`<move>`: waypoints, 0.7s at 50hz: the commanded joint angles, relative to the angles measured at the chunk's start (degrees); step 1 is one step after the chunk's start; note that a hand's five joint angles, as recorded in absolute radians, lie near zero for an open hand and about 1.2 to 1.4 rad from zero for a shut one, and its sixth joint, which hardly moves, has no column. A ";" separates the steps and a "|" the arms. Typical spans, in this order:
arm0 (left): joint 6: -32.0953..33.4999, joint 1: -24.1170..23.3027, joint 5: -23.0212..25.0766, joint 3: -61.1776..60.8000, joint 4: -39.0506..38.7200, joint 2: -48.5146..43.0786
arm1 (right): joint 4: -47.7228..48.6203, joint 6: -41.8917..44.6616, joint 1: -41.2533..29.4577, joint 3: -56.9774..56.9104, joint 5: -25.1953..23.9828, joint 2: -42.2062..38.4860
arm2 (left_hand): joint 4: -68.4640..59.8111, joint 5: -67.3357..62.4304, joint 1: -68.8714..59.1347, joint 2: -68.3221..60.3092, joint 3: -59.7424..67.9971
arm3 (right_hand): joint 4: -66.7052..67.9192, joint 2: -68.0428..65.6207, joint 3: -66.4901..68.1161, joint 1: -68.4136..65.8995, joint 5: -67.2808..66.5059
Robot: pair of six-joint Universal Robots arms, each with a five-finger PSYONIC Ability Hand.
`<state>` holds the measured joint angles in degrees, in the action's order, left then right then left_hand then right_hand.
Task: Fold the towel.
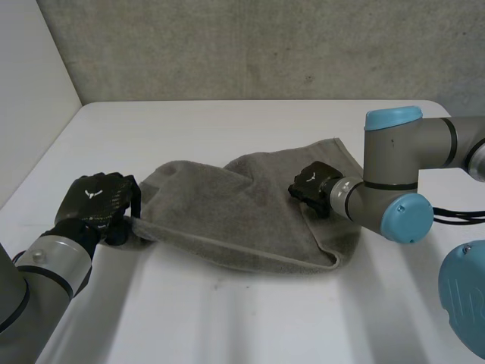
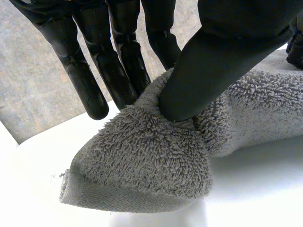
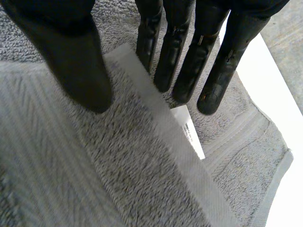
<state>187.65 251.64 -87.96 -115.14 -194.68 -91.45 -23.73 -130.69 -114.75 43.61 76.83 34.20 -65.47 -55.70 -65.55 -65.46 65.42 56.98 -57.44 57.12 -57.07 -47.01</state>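
Note:
A grey terry towel lies rumpled across the middle of the white table, partly doubled over itself. My left hand is at the towel's left corner. In the left wrist view its thumb presses that corner against the fingers, pinching it well above the table. My right hand is down at the towel's right part. In the right wrist view its fingers are straight and the thumb stands apart, with a folded hem and a white label lying below them.
My right arm's wrist hangs over the towel's right end. A grey wall runs behind the table and a white panel stands at its left. Bare tabletop stretches in front of the towel and behind it.

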 commanded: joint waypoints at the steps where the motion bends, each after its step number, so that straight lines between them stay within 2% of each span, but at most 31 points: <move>1: 0.00 -0.01 -0.02 0.01 0.00 -0.05 | 0.00 -0.27 0.05 0.07 0.16 0.42 | -9.17 -8.94 -9.09 -9.18 9.22 | 13.82 -13.37 13.69 -13.74 -13.80; 4: 0.00 -0.01 -0.02 0.01 0.00 -0.05 | -0.09 -0.27 0.05 0.34 0.16 0.51 | -9.34 -9.11 -9.26 -9.35 9.39 | 14.33 -13.88 14.20 -14.24 -14.30; 5: 0.00 -0.01 -0.02 0.01 0.00 -0.05 | -0.09 -0.27 0.05 0.42 0.16 0.51 | -9.34 -9.11 -9.26 -9.35 9.39 | 7.67 -7.21 7.53 -7.58 -7.64; 6: 0.00 -0.01 -0.02 0.01 0.00 -0.05 | -0.09 -0.27 0.05 0.42 0.16 0.51 | -9.17 -8.94 -9.09 -9.18 9.22 | 7.60 -7.15 7.47 -7.51 -7.58; 7: 0.00 -0.01 -0.02 0.01 0.00 -0.05 | -0.09 -0.35 0.05 0.77 0.16 0.51 | -9.17 -8.94 -9.09 -9.18 9.22 | -12.22 12.67 -12.35 12.30 12.24; 16: 0.00 -0.01 -0.02 -0.08 -0.09 -0.05 | -0.09 -0.53 0.05 1.22 0.43 0.42 | -9.17 -8.94 -9.09 -9.18 9.22 | -14.60 15.06 -14.74 14.69 14.63; 17: 0.00 0.07 -0.02 -0.08 -0.09 -0.13 | -0.18 -0.53 0.05 1.22 0.43 0.42 | -9.17 -8.94 -9.09 -9.18 9.22 | -12.61 13.06 -12.74 12.69 12.63; 18: 0.00 0.08 -0.02 -0.08 -0.09 -0.13 | -0.27 -0.62 0.05 1.22 0.34 0.42 | -9.17 -8.94 -9.09 -9.18 9.22 | -2.26 2.71 -2.39 2.35 2.29; 19: 0.00 0.08 -0.02 -0.08 -0.09 -0.13 | -0.27 -0.62 0.05 1.22 0.34 0.42 | -9.17 -8.94 -9.09 -9.18 9.22 | -2.16 2.61 -2.29 2.24 2.18; 21: 0.00 0.08 -0.02 -0.08 -0.09 -0.22 | -0.27 -1.05 0.05 1.13 0.43 0.51 | -9.17 -8.94 -9.09 -9.18 9.22 | 22.89 -22.44 22.76 -22.81 -22.87; 24: 0.00 0.08 -0.02 0.00 -0.09 -0.40 | 0.00 -2.29 0.14 0.78 0.51 0.86 | -9.34 -9.11 -9.26 -9.34 9.39 | 23.02 -22.56 22.88 -22.93 -22.99; 27: 0.00 0.16 -0.02 0.18 0.00 -0.40 | 0.08 -7.30 0.84 0.25 2.01 3.06 | -10.01 -9.78 -9.93 -10.01 10.06 | 23.02 -22.56 22.88 -22.93 -22.99; 30: 0.00 0.51 -0.02 0.36 0.00 -0.31 | -0.18 -12.39 1.37 0.69 3.15 7.19 | -11.68 -11.45 -11.60 -11.69 11.73 | 23.02 -22.56 22.88 -22.93 -22.99; 32: 0.00 0.95 -0.02 0.53 0.09 -0.05 | -0.27 -14.42 2.60 1.48 2.80 9.83 | -13.53 -13.30 -13.45 -13.53 13.58 | 23.02 -22.56 22.88 -22.93 -22.99; 34: 0.09 1.48 -0.02 0.62 0.09 0.13 | -0.36 -18.53 6.53 5.76 1.49 16.47 | -14.53 -14.30 -14.45 -14.54 14.58 | 23.02 -22.56 22.88 -22.93 -22.99; 35: 0.09 1.83 0.07 0.88 0.18 0.48 | -0.36 -18.55 6.55 5.79 1.48 16.51 | -14.53 -14.30 -14.45 -14.54 14.58 | 23.02 -22.56 22.88 -22.93 -22.99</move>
<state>187.66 252.21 -87.98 -114.81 -194.67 -91.72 -23.87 -142.23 -112.82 44.71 79.33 41.43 -68.11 -57.50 -67.35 -68.17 68.08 76.87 -76.58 76.77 -76.29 -67.03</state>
